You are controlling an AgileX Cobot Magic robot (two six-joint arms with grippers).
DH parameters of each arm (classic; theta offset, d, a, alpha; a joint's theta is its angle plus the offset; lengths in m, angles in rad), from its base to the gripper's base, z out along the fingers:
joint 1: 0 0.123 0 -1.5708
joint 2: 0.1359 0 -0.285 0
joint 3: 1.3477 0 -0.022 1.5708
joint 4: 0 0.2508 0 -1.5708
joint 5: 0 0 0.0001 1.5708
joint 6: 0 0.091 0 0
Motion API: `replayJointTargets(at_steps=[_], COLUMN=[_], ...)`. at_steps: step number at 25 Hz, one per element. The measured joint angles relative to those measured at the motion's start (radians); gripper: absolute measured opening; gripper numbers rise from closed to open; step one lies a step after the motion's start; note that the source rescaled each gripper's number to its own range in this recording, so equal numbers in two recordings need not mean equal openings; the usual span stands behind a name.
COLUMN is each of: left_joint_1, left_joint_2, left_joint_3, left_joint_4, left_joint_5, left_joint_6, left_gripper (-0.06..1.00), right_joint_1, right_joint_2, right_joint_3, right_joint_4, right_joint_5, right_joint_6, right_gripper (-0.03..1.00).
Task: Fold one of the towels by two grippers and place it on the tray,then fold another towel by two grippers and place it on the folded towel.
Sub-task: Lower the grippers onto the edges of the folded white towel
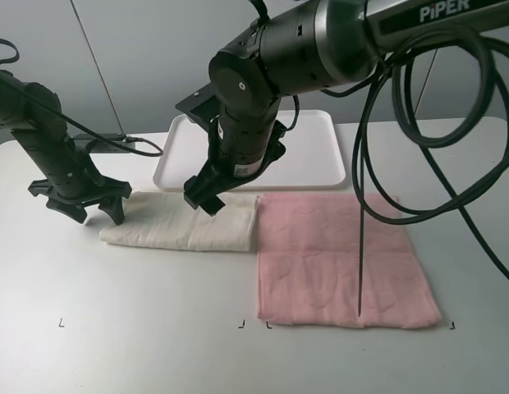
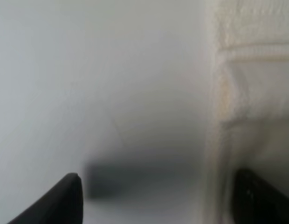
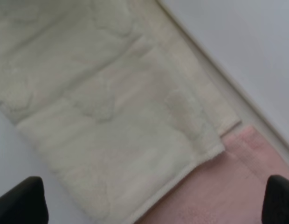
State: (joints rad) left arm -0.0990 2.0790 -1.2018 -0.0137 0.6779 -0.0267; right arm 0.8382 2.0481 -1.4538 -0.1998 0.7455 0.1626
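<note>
A cream off-white terry towel (image 1: 185,223) lies on the white bench (image 1: 139,328). It is folded into a long strip with two layers. The strip runs from 9 o'clock to 3 o'clock, near the middle of the bench. A flat white plastic tray with round corners (image 1: 312,156) sits just beside it, on its 12 o'clock side. The cream towel is on the bench and not yet on the tray.

A pale pink square terry towel (image 1: 337,263) lies spread out flat at the cream towel's 3 o'clock end. The two towels touch there, edge to edge. The pink one reaches farther toward 6 o'clock.

The left fingers (image 1: 113,209) are low at the 9 o'clock end of the cream towel. They are open and hold nothing. In the left wrist view one finger (image 2: 65,200) is over bare bench and the other is over the towel's folded edge (image 2: 256,70). That view is too blurry to show if they touch the cloth.

The right fingers (image 1: 207,197) hang over the 3 o'clock part of the cream towel. They are spread wide and hold nothing. The right wrist view shows the cream corner (image 3: 200,144) and some pink cloth (image 3: 237,186) between the two fingers (image 3: 23,200).

A thin black cable (image 1: 361,246) hangs down over the pink towel
</note>
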Motion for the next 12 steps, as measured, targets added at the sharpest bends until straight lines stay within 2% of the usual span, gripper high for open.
replayJointTargets(at_steps=[12], left_joint_1=[0.000], left_joint_2=[0.012], left_joint_3=[-0.008], left_joint_4=[0.024], left_joint_5=[0.050], left_joint_6=[-0.016], left_gripper=[0.85], right_joint_1=[0.000], right_joint_2=[0.029], right_joint_3=[-0.005], right_joint_4=[-0.008], right_joint_5=[0.006], right_joint_6=[-0.014], right_gripper=[1.00])
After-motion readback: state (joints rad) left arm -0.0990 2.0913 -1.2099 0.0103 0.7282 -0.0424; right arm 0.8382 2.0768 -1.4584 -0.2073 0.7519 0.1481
